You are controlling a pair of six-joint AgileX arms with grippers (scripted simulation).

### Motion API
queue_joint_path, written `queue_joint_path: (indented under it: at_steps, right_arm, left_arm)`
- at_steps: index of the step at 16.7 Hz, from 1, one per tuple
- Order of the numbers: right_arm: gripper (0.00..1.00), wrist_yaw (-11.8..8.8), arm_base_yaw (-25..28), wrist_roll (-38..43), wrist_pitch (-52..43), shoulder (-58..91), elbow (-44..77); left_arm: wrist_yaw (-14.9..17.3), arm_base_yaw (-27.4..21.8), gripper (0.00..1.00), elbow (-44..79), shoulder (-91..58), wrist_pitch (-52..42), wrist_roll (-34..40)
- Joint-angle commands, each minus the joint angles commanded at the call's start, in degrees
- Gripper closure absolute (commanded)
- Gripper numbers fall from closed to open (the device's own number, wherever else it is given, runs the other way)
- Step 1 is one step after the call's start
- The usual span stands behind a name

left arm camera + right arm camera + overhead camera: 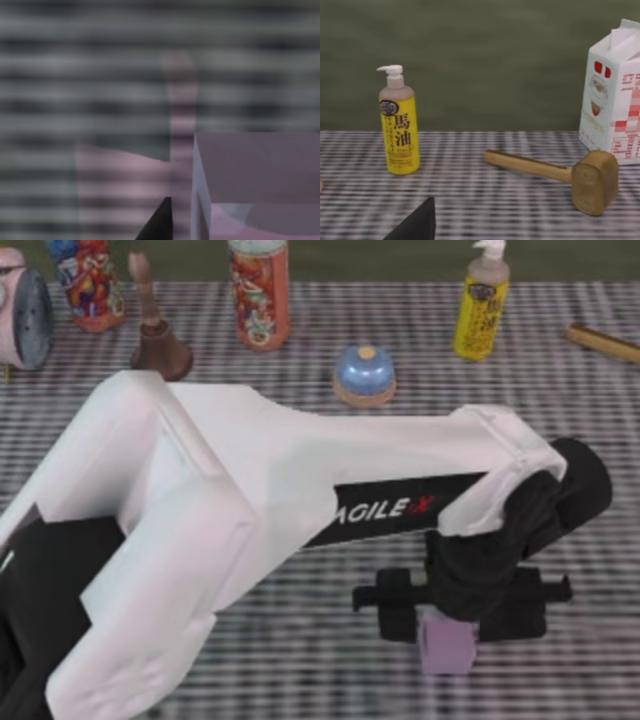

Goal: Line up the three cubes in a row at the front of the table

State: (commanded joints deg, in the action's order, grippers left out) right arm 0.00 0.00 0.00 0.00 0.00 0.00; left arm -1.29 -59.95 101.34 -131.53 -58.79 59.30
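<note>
A white AgileX left arm reaches across the checked tabletop (300, 660) from the top view's left, its left gripper (448, 625) lowered over the small pale lilac cube (446, 645) near the front edge, right of centre. The jaws stand on either side of the cube, set narrowly about it; whether they press its faces or stand just clear cannot be told, though the left wrist view shows the block filling the near field. The step in hand appears to be handling this cube at its place in the row; the next move calls for either a clean release or a firm lift. The yellow and magenta-purple cubes are not visible. The right arm is out of the top view, its wrist camera facing a yellow pump bottle (400, 132), wooden mallet (570, 177) and milk carton (615, 100).
</note>
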Motion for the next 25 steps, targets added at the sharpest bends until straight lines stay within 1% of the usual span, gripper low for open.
queue_joint_path:
  at_steps: [1, 2, 11, 13, 18, 20, 25]
  right_arm:
    - [0.00, 0.00, 0.00, 0.00, 0.00, 0.00, 0.00]
    - [0.00, 0.00, 0.00, 0.00, 0.00, 0.00, 0.00]
    - [0.00, 0.00, 0.00, 0.00, 0.00, 0.00, 0.00]
    - [0.00, 0.00, 0.00, 0.00, 0.00, 0.00, 0.00]
    - [0.00, 0.00, 0.00, 0.00, 0.00, 0.00, 0.00]
    - [0.00, 0.00, 0.00, 0.00, 0.00, 0.00, 0.00]
    - [0.00, -0.04, 0.20, -0.07, -0.41, 0.55, 0.57]
  left_arm:
    - [0.00, 0.00, 0.02, 0.00, 0.00, 0.00, 0.00]
    - [0.00, 0.00, 0.00, 0.00, 0.00, 0.00, 0.00]
    - [-0.01, -0.03, 0.00, 0.21, 0.04, -0.21, -0.02]
    - [-0.05, -0.07, 0.00, 2.19, 0.44, -2.39, 0.03]
    - [-0.03, 0.67, 0.00, 9.61, 2.71, -12.69, 0.39]
    - [-0.04, 0.84, 0.00, 10.70, 3.25, -13.93, 0.36]
    - [-0.08, 0.81, 0.00, 10.07, 3.56, -13.45, 0.23]
